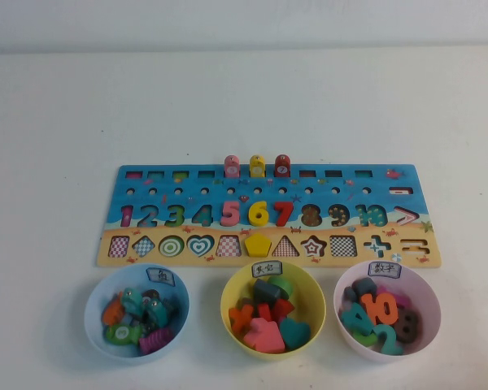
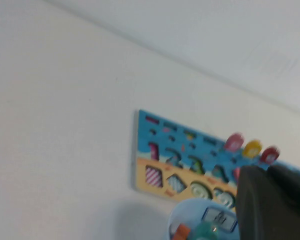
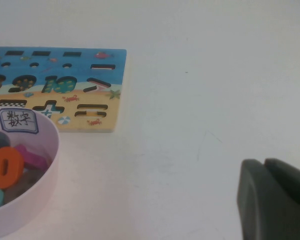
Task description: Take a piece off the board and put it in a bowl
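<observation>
The light pink "5" piece (image 1: pixel 230 213) lies in its slot in the number row of the board (image 1: pixel 268 192), between a teal "4" and the yellow "6" (image 1: pixel 259 213). The pale pink bowl (image 1: pixel 338 302) stands in front of the board's right end and holds several numerals; it also shows in the right wrist view (image 3: pixel 51 162). Neither arm shows in the high view. My left gripper (image 2: pixel 266 171) is shut and empty, in front of the light blue bowl (image 2: pixel 186 215). My right gripper (image 3: pixel 264 163) is shut and empty over bare table, right of the board (image 3: pixel 118 82).
A light blue bowl (image 1: pixel 90 313) and a yellow bowl (image 1: pixel 226 307), both full of pieces, stand in front of the board's left and middle. Pink, yellow and red pegs (image 1: pixel 257 166) stand on the board's far edge. A red "7" (image 1: pixel 283 213) lies beside the "6".
</observation>
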Available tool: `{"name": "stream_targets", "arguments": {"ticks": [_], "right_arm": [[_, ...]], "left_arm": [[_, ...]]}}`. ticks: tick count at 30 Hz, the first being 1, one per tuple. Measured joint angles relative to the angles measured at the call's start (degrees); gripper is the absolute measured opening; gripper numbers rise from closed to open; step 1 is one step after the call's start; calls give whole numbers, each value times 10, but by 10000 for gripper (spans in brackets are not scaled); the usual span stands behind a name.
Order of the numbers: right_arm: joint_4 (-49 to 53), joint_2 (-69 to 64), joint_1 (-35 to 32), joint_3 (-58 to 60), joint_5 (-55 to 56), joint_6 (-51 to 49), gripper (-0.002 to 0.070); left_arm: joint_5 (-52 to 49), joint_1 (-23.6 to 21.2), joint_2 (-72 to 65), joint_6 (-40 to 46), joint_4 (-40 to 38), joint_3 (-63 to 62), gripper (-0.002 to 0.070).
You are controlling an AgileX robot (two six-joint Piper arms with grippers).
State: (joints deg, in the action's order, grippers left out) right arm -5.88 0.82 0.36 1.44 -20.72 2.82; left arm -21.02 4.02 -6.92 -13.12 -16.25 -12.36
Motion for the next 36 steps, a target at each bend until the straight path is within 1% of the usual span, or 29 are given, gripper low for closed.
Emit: {"name": "stream_targets", "arguments": {"ticks": [3,5,9,13,16,19,24,27,29,33,36], "right_arm": [[0,0,0,0,0,0,-17],[0,0,0,0,0,0,-17],[0,0,0,0,0,0,-17],[0,0,0,0,0,0,-17],[0,0,0,0,0,0,-17],[0,0,0,0,0,0,-17],[0,0,0,0,0,0,-17],[0,0,0,0,0,0,-17],[0,0,0,0,0,0,-17],[0,0,0,0,0,0,-17],[0,0,0,0,0,0,-17]], "left_arm": [[-124,0,-97,11,76,-119,-5],[-207,0,-168,46,113,-207,-5],[-361,0,-308,131,138,-374,-5],[-473,0,-441,182,141,-508,-5],[-497,5,-528,198,145,-590,-5],[-501,35,-600,202,162,-641,-5],[-503,127,-705,204,197,-702,-5],[-503,168,-771,204,205,-736,-5],[-503,188,-809,206,205,-759,-5],[-503,215,-881,236,206,-812,-5],[-502,226,-925,294,206,-849,-5]]}}
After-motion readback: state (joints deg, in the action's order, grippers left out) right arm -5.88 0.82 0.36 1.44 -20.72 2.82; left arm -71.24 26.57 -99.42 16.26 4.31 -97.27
